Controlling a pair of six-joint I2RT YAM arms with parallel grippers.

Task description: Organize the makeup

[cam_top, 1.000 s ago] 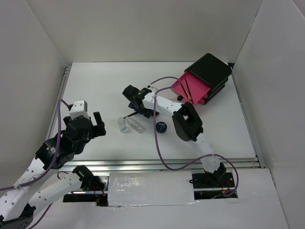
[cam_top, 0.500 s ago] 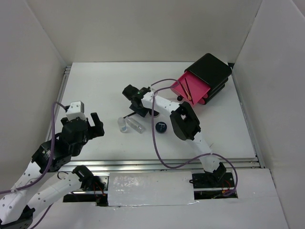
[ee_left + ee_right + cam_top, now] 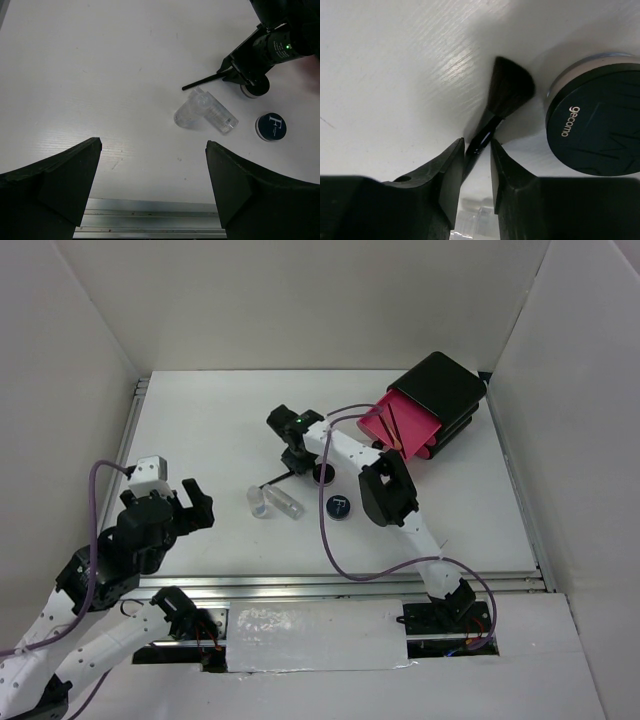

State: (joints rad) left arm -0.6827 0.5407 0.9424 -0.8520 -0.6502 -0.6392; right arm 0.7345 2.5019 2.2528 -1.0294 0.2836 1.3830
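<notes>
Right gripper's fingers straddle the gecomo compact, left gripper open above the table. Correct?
Not quite. The right wrist view shows the right gripper straddling the thin handle of the black brush. The gecomo compact lies beside the bristles, outside the jaws. The left gripper is open above the table, as you said.

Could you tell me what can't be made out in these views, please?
Right wrist: whether the jaws grip the brush handle; shadow hides contact.
Right wrist: black compact, cut off by the right edge.
Top external: contents of the open pink drawer, too small.
Top external: brush head, hidden under the right gripper.
</notes>
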